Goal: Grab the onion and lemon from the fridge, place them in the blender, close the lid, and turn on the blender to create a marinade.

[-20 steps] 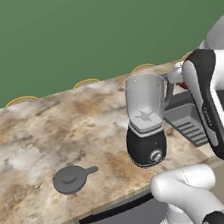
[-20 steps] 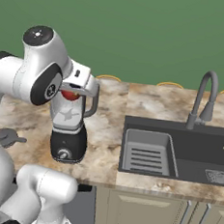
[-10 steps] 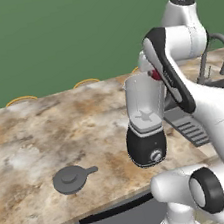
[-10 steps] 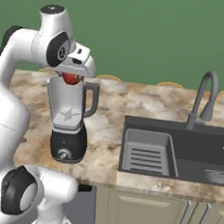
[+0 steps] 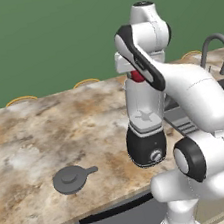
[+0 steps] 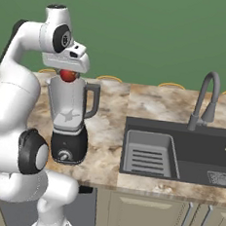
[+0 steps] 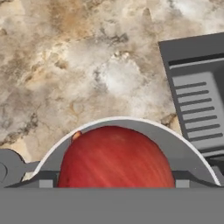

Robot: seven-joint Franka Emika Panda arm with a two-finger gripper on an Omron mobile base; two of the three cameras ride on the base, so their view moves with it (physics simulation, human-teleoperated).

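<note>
Directly above blender (image 6: 68,125) jar mouth: gripper (image 6: 66,74) grasping red round onion (image 7: 116,157). Lid (image 5: 70,179) flat on counter (image 5: 31,135), left of blender, well apart. Sink (image 6: 180,151) right of blender.

1 blender (image 5: 146,129), 1 lid (image 5: 70,180), 1 red onion (image 7: 116,158), 1 sink (image 6: 179,153), 1 faucet (image 6: 206,102)
</note>
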